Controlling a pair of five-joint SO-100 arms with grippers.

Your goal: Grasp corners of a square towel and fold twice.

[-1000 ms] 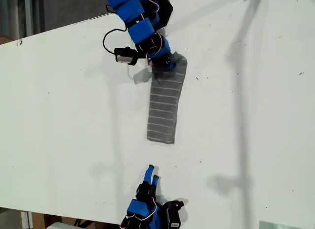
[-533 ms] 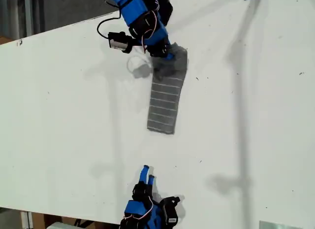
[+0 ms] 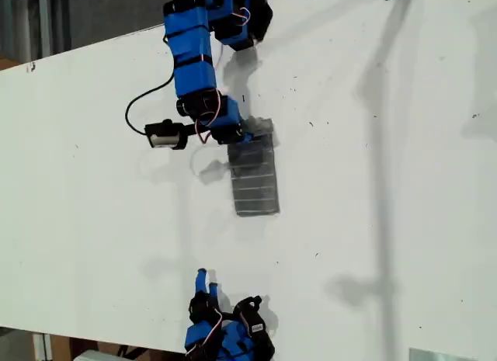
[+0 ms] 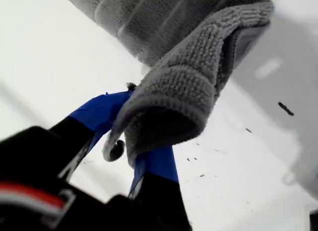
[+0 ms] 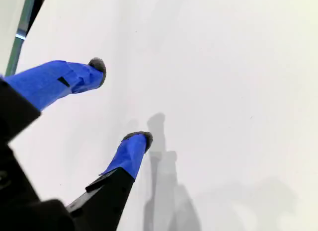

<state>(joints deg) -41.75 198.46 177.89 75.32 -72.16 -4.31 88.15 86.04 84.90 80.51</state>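
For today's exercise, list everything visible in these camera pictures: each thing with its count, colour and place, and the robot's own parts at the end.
Towel: one, dark grey with pale stripes, folded into a narrow strip near the table's middle; one end lifted.
Table: one, white, fills the exterior view.
Cable: one, black, looping beside the upper arm in the exterior view.
My first tool: one, blue, at the exterior view's top, shut on the towel's end.
My second tool: one, blue, at the exterior view's bottom edge, open, holding nothing, away from the towel.
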